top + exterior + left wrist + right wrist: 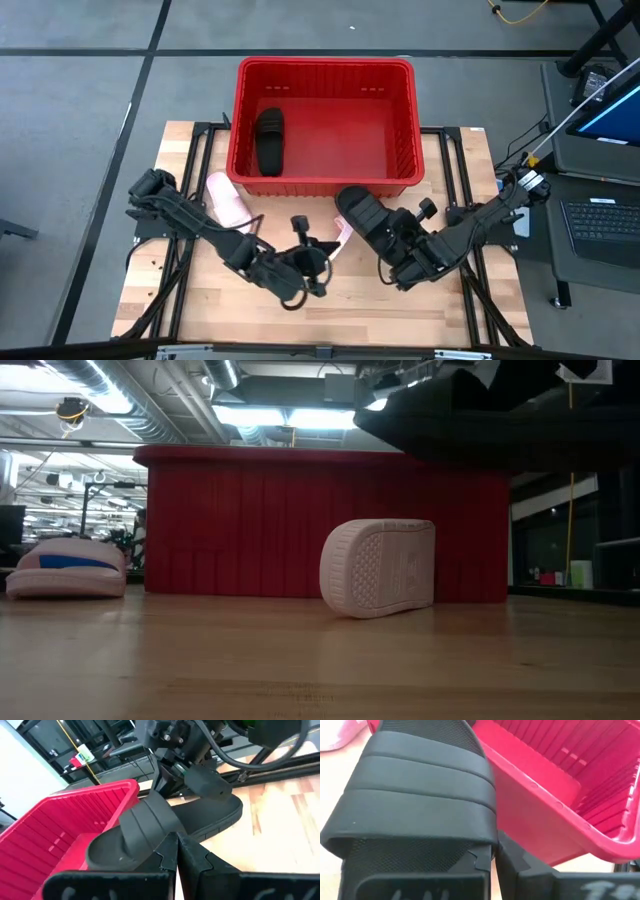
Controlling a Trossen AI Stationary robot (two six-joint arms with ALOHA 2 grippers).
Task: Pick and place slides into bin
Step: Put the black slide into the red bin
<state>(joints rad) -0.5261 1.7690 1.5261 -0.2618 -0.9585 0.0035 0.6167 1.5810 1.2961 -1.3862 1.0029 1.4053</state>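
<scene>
A black slide (365,213) hangs above the table just in front of the red bin (325,65), with my right gripper (388,240) shut on it. Inside the bin at its left, a second black slide (269,140) lies flat. One pink slide (343,237) stands on its long side edge, its sole (378,568) facing the near edge. Another pink slide (228,198) lies flat, sole down, at the left. My left gripper (318,268) is shut with nothing in it, near the standing pink slide and toward the table's near edge. My right gripper pinches the black slide at the heel-side edge of its strap (487,845) between its two fingers. The fingers come slanting down from the table's near right, along the footbed. The slide hangs clear of the table (480,420), toe toward the bin.
Black frame rails (195,160) run along the table's left and right sides beside the bin. A laptop (605,220) and a monitor stand beyond the right edge. Bare wood (350,315) lies along the near edge.
</scene>
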